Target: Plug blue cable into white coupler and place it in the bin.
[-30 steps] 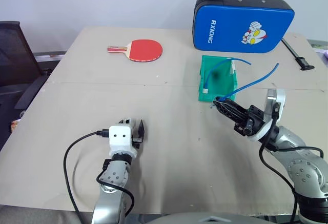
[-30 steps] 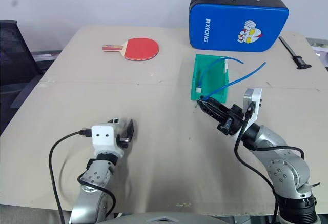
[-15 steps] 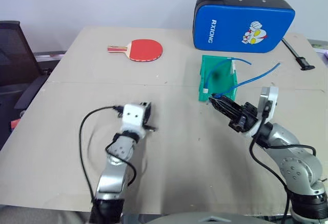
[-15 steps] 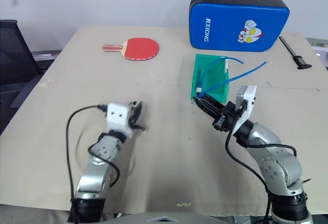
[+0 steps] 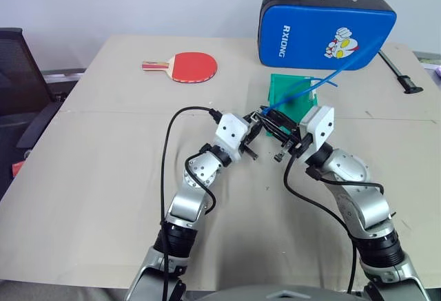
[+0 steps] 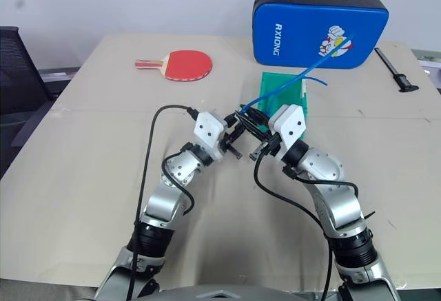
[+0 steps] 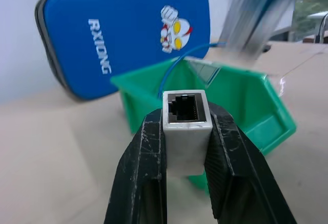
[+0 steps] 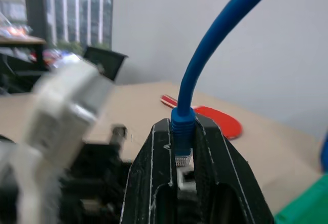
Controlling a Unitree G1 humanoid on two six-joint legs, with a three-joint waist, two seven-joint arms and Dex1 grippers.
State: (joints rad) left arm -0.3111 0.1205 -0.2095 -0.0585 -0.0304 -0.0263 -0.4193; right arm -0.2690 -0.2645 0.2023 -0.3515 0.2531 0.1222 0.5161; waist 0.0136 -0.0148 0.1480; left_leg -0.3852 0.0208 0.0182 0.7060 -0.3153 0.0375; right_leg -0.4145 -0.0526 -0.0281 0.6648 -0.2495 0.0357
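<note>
Where the two grippers meet above the surface (image 5: 103, 177), the head views are crowded: the white coupler (image 7: 186, 124) and the plug end of the blue cable (image 8: 205, 60) are lost among black fingers and wiring there, and whether plug and socket touch cannot be told. The wrist views settle the grips. The left gripper (image 7: 187, 131) has its fingers (image 7: 146, 162) closed against both sides of the white coupler, whose dark socket faces back toward the wrist. The right gripper (image 8: 183, 149) has its fingers (image 8: 154, 167) clamped on the blue cable just behind its clear plug, which sits between the finger bases; the cord rises out of the grip and leaves the picture at the top. In that same view the left gripper's white housing passes as a blur.

In the head views the cord runs up and away from the right gripper (image 5: 277, 130), crossing in front of the bin (image 5: 303, 105) and the blue padded case (image 5: 324, 29). The bin stands upright just beyond the two grippers, partly covered by them; what is in it cannot be made out. The left wrist view shows a thin blue line at the bin's rim, too faint to place inside or behind.

A red paddle (image 5: 186, 66) lies well apart at the far left, and a black tool (image 5: 400, 74) sits beside the case, near the surface's edge
</note>
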